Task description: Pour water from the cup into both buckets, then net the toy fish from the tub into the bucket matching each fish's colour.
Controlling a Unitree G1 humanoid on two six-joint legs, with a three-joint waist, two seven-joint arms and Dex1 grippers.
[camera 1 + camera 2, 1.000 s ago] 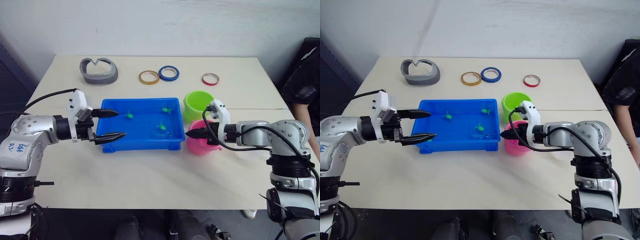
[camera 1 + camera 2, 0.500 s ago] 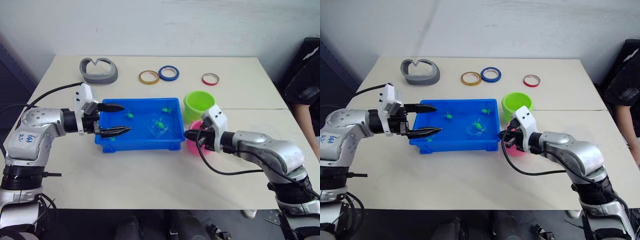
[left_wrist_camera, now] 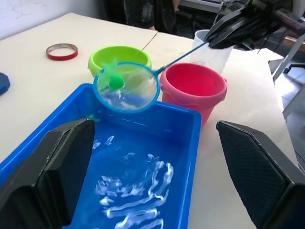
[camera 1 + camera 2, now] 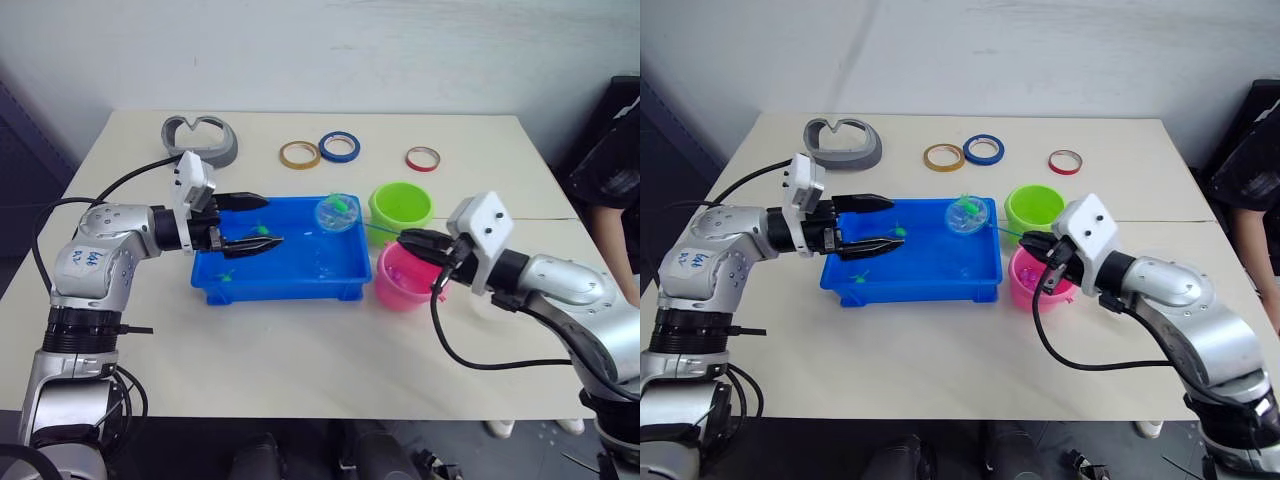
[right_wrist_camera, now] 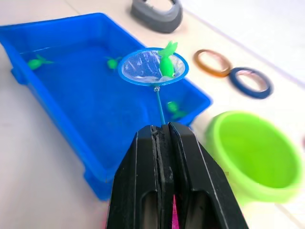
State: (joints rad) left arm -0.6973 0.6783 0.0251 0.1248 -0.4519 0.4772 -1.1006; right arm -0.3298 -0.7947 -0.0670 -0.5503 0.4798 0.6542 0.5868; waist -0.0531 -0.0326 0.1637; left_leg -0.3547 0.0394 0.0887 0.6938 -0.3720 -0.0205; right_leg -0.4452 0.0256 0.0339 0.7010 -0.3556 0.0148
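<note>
On the desk (image 4: pixel 300 340), the left pincer (image 4: pixel 252 222) reaches over the left part of the blue tub (image 4: pixel 285 285) with its two black fingers spread apart and nothing between them. Water and a few small green fish (image 4: pixel 262 231) lie in the tub, which sits near the middle of the desk. Above the tub's far right corner hangs the net (image 4: pixel 336 212), its blue hoop lifted clear of the water with a green toy fish (image 3: pixel 113 78) caught in it. Its thin handle runs right to the right pincer (image 4: pixel 418 243), whose fingers are clamped together on the handle's end. Just right of the tub stand the lime green bucket (image 4: pixel 400 208), farther back, and the pink bucket (image 4: pixel 405 280), nearer, close beside each other. The clear cup (image 3: pixel 214 52) stands behind the pink bucket in the left wrist view.
</note>
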